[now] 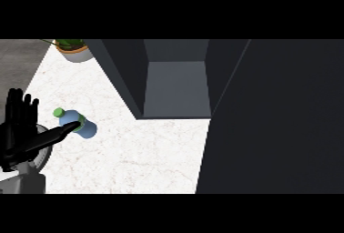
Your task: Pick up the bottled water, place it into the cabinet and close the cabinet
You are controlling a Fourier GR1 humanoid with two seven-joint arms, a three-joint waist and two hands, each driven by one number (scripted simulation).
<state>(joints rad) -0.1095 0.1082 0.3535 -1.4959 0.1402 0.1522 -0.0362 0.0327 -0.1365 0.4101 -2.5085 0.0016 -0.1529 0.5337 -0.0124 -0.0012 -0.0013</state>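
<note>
Your left hand (20, 136) sits well left of the cabinet (176, 86), wide open w/ fingers straight up and thumb stretched out toward the cabinet; it's got hold of nothing. The bottled water (75, 123) is on the white counter (134, 154), left of the cabinet and btwn it and the hand, green cap on the end farther from the cabinet. Thumb tip overlaps the bottle; can't tell if it's touching. Cabinet's open, grey interior showing, w/ a big dark panel (275, 118) on its right. A potted plant (74, 48) sits by its far left corner.
</note>
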